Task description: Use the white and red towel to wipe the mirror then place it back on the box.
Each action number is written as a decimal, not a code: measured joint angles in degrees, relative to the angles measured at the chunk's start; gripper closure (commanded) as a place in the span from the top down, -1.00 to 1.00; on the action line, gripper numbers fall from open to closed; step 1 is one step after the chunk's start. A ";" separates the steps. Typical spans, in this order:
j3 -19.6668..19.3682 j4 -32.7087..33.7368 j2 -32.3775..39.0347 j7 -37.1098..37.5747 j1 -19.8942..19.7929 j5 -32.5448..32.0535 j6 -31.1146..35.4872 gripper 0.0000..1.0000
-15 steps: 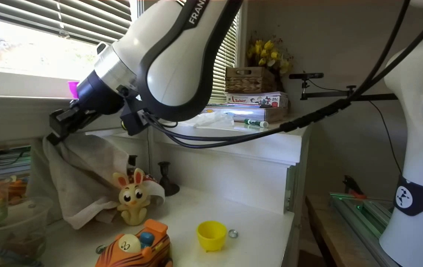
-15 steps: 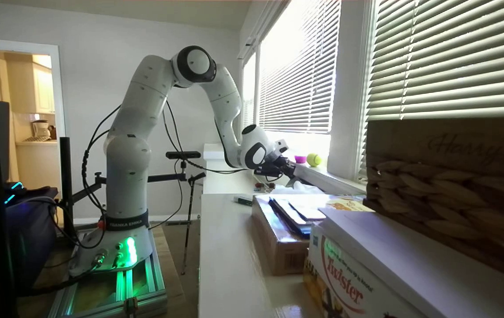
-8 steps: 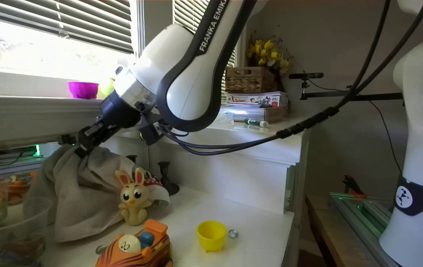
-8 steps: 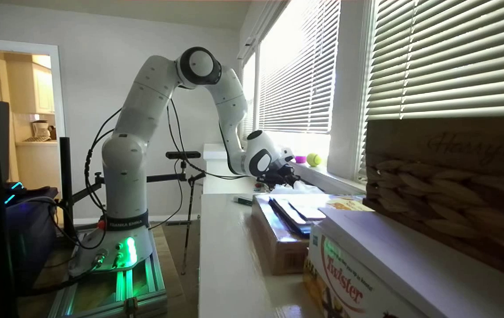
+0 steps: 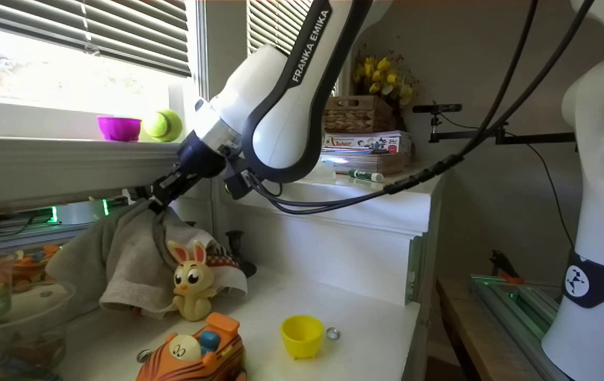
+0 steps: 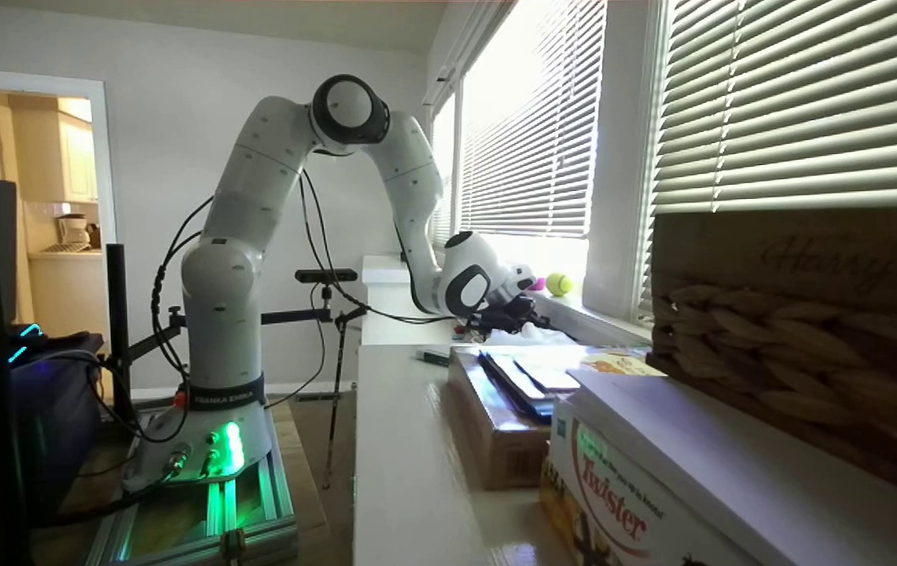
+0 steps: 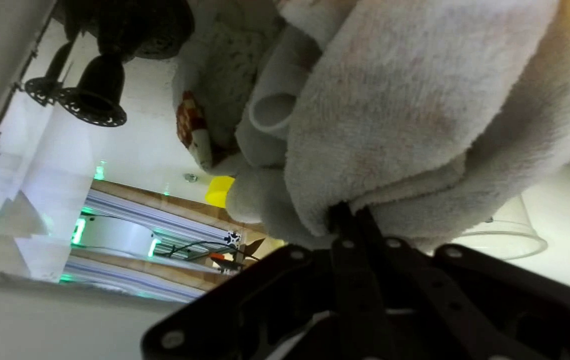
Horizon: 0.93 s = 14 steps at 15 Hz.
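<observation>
Pinching the white and red towel (image 5: 135, 270) beside the mirror (image 5: 26, 238)

In an exterior view, the towel hangs from the gripper (image 5: 158, 205) below the window sill (image 5: 58, 161), partly hidden behind the rabbit figure (image 5: 193, 286); held by its upper part, it leaves loose cloth for wiping, I judge, though whether it touches the mirror I can't tell.

In an exterior view, my Franka arm (image 6: 248, 189) arches over so the gripper can work low near the sill; its tips are too small to read.

In the wrist view, the fingers (image 7: 347, 242) clench a fold of towel, presumably against slipping mid-wipe.
</observation>
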 measured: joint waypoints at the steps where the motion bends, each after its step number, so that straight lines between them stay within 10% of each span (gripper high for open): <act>1: -1.69 -0.52 -0.54 -0.40 1.40 0.96 0.00 -0.99; 14: -20.94 -5.30 -5.21 -7.72 22.07 14.88 2.53 -0.99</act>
